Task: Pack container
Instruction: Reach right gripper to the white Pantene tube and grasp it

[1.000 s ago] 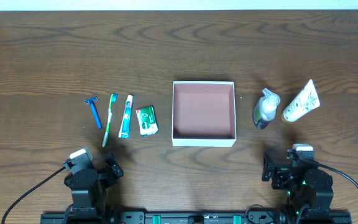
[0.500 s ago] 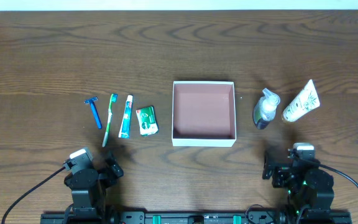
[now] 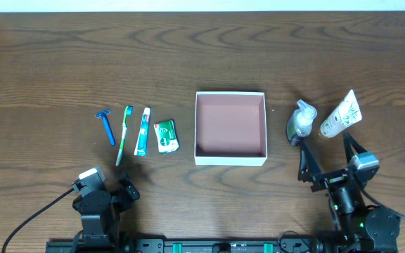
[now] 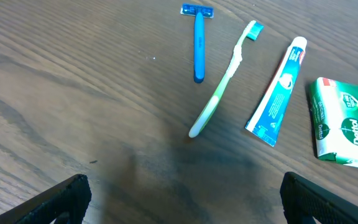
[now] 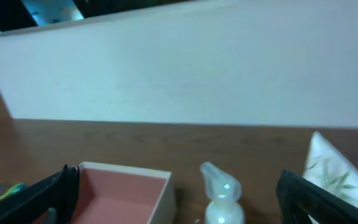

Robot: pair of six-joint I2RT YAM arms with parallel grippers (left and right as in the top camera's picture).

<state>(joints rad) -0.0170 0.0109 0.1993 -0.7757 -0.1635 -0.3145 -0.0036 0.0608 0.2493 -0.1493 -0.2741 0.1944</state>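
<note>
The container, a square white-walled box with a pink-brown inside, sits mid-table and shows in the right wrist view. Left of it lie a blue razor, a green toothbrush, a toothpaste tube and a green soap pack; all show in the left wrist view. Right of the box are a clear pump bottle and a white tube with leaf print. My left gripper is open and empty near the front edge. My right gripper is open and empty, just in front of the bottle.
The dark wooden table stretches bare behind the objects. A pale wall rises past the table's far edge in the right wrist view.
My right gripper has moved forward and tilted up toward the pump bottle and white tube. The left arm and all objects are unmoved.
</note>
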